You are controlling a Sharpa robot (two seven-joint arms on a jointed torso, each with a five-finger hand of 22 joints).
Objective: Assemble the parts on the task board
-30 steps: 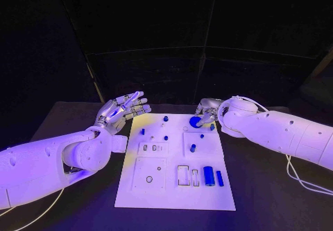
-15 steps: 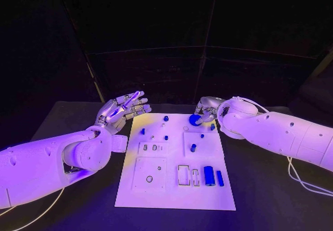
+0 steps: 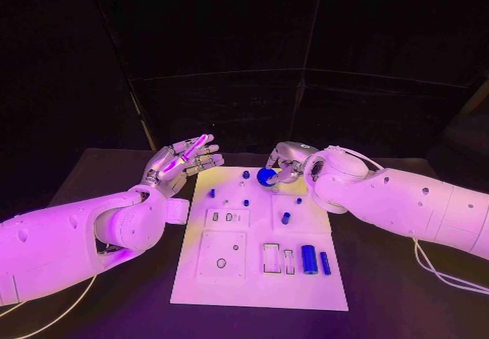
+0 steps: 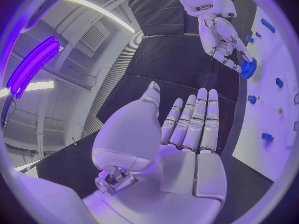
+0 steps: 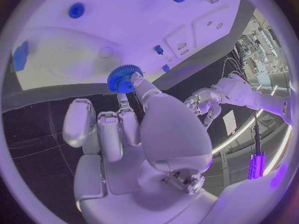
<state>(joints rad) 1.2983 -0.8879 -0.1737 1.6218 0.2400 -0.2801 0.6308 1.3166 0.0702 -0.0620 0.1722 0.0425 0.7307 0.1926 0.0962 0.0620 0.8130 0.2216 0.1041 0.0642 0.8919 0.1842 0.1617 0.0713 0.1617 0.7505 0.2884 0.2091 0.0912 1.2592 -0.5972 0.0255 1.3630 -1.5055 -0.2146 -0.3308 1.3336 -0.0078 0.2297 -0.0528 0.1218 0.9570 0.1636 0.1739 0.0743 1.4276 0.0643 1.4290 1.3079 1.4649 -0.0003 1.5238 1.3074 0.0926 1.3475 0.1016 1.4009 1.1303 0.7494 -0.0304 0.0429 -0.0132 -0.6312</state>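
Observation:
The white task board [image 3: 209, 279] lies in the middle of the black table. My right hand [image 3: 284, 161] hovers over the board's far edge and pinches a blue toothed gear [image 3: 267, 176] [image 5: 124, 78] [image 4: 248, 68] between thumb and finger. My left hand [image 3: 181, 159] [image 4: 187, 129] floats beyond the board's far left corner, palm sideways, fingers spread, holding nothing. Small blue pegs [image 3: 246, 174] stand near the far edge. A blue cylinder [image 3: 308, 255] and a thin blue bar [image 3: 325, 263] lie at the near right.
Recessed slots [image 3: 270, 257] and a round hole [image 3: 221, 263] mark the board's near half. Another blue piece [image 3: 285, 218] stands on the right middle plate. Black table [image 3: 397, 282] surrounds the board on all sides.
My right hand has carried the gear leftward along the board's far edge, toward the middle. The left hand has stayed in place.

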